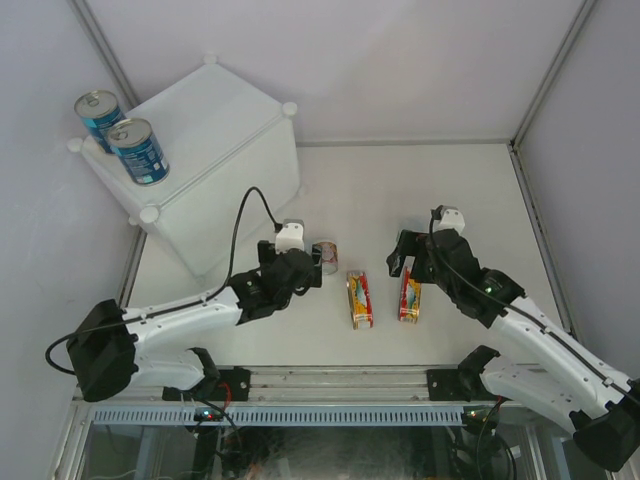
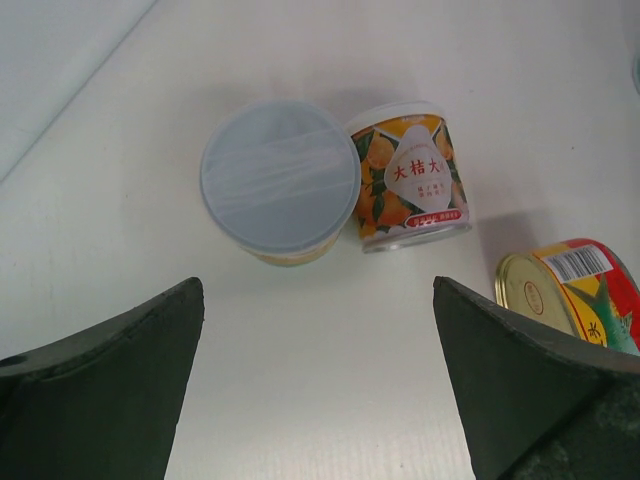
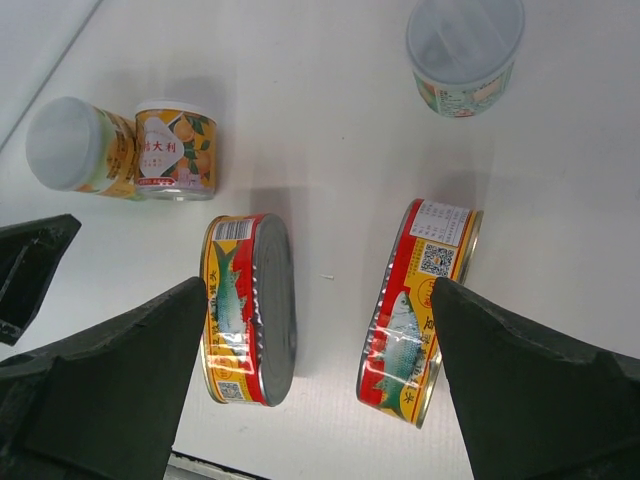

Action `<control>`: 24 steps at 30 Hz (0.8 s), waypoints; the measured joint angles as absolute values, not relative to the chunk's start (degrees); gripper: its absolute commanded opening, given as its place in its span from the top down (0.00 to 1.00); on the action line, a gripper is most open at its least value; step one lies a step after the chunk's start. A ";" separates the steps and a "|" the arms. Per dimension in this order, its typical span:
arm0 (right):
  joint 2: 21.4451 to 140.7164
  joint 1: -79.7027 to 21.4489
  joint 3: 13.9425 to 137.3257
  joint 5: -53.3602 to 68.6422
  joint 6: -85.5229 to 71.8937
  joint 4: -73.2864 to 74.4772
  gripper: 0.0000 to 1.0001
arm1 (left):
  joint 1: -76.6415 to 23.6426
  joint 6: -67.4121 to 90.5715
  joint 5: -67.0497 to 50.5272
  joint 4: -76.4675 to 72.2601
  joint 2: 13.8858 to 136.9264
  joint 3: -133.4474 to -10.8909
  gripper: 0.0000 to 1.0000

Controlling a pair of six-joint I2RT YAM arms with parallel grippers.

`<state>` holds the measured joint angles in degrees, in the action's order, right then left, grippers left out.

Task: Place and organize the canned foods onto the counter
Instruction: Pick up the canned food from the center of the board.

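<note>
Looks like the reach for the next can, with two tall blue cans (image 1: 137,150) already standing on the white box (image 1: 230,120), near its far left corner, and the rest down on the tabletop (image 1: 470,200). Aims the left pincer (image 2: 318,290), spread wide with nothing between, at a lidded small can (image 2: 280,180) and an orange-labelled can (image 2: 410,175) on its side, the two touching. Keeps the right pincer (image 3: 318,288) apart and empty too, over two oval fish tins (image 3: 250,310), apparently on edge, side by side but not touching. Calls next for lowering around one can, closing, then lifting toward the box. Hides most of the small cans under the arms in the top view. Shows a third small can (image 3: 465,40) only from the right wrist, at the very upper frame edge. Shows that much free room remains on the box beyond the tall cans.
</note>
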<state>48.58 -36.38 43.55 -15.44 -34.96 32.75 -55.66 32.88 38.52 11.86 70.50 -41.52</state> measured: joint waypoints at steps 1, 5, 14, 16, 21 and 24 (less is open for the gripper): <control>48.73 -36.40 43.55 -15.29 -34.87 32.75 0.08 | -55.44 32.56 38.46 10.79 70.83 -41.36 0.00; 49.17 -36.36 43.55 -14.85 -34.61 32.67 0.08 | -54.50 31.22 37.87 7.16 73.71 -40.99 0.00; 49.95 -36.36 43.55 -14.48 -33.58 32.38 0.08 | -52.62 30.39 36.62 4.56 77.71 -40.99 0.00; 50.37 -36.36 43.55 -14.41 -33.36 32.38 0.08 | -51.96 30.39 36.56 4.29 78.15 -40.99 0.00; 51.27 -36.29 43.57 -14.28 -32.88 32.36 0.08 | -50.39 30.37 35.57 3.77 79.24 -40.99 0.00; 51.90 -36.05 43.70 -14.17 -32.36 32.34 0.08 | -49.54 30.33 35.20 3.33 80.09 -40.99 0.00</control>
<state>51.90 -36.05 43.70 -14.17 -32.36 32.34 -49.54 30.33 35.20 3.33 80.09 -40.99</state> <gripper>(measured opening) 0.924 0.996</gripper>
